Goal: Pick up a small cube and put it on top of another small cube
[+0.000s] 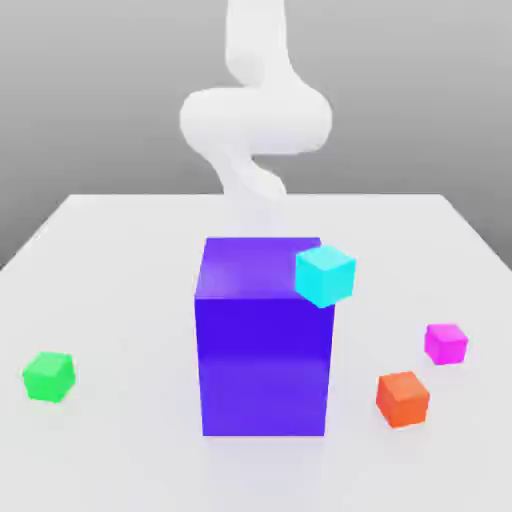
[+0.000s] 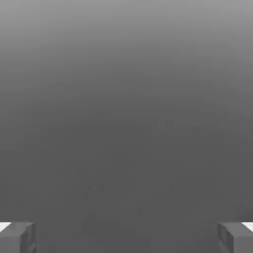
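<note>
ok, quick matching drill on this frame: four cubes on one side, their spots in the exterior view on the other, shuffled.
Things:
1. small green cube
2. small cyan cube
3. small magenta cube
4. small orange-red cube

Places:
A. at the big purple block's upper corner, exterior view's right
B. far on the exterior view's left
C. farthest to the exterior view's right
D. near the purple block's base, exterior view's right

Pairs: 1-B, 2-A, 3-C, 4-D

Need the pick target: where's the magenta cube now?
The magenta cube sits on the table at the exterior view's right, just behind the orange-red cube, right of the big purple block.
</note>
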